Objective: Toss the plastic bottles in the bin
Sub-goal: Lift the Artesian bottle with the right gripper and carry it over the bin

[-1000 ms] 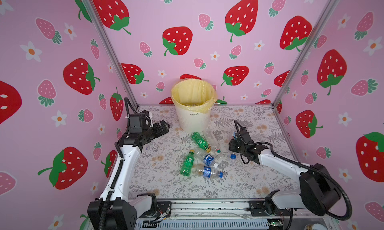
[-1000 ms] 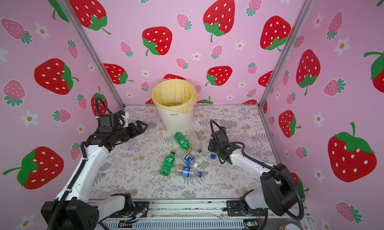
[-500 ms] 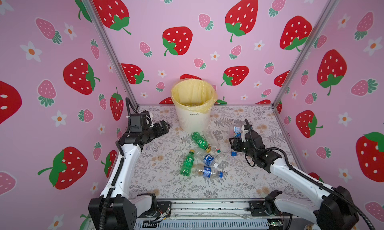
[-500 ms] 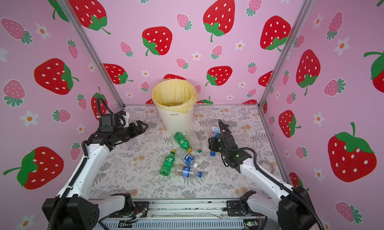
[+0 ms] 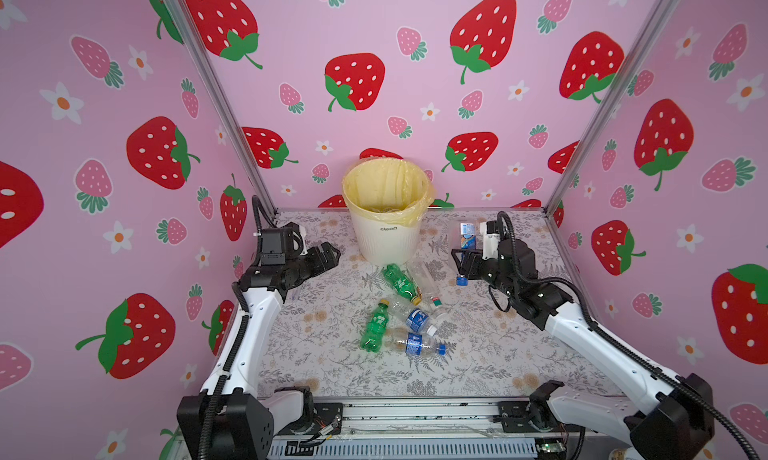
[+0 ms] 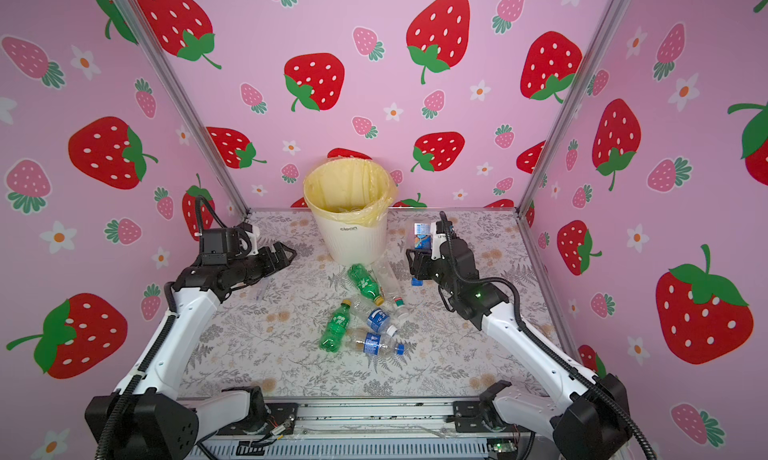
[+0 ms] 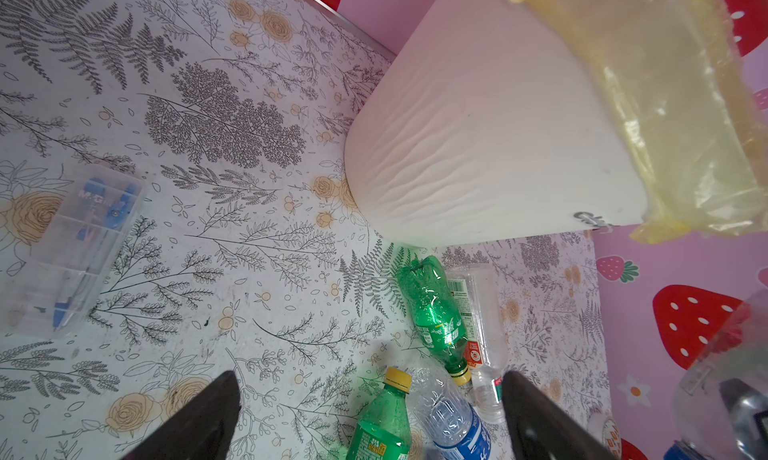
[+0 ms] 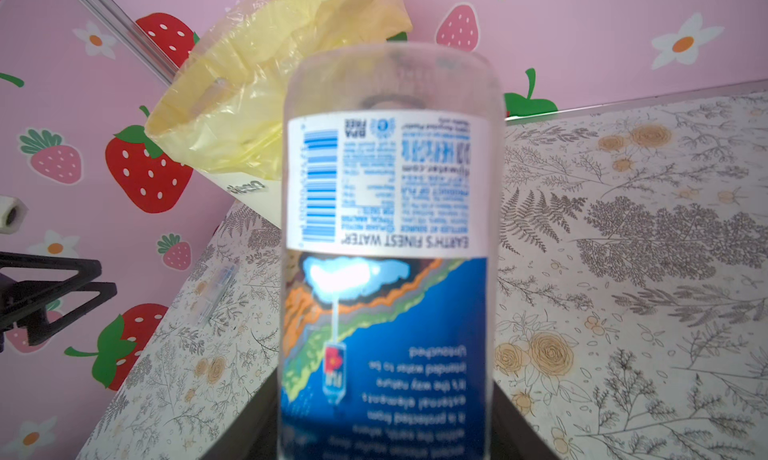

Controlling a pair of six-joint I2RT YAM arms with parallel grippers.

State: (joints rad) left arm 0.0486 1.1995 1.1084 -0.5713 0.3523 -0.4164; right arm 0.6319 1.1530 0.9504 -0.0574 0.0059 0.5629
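Observation:
The bin, white with a yellow liner, stands at the back middle of the table, and both top views show it. My right gripper is shut on a clear plastic bottle with a blue label. It holds the bottle upright above the table, right of the bin, blue cap down. This bottle fills the right wrist view between the jaws of the right gripper. Several plastic bottles lie in front of the bin, two of them green. My left gripper hovers open and empty, left of the bin.
A clear pen case lies on the floral table left of the bottle pile. Pink strawberry walls with metal corner posts close in three sides. A rail runs along the front edge.
My right gripper has risen from the table with the blue-labelled bottle and carried it slightly back. The left arm has hardly moved.

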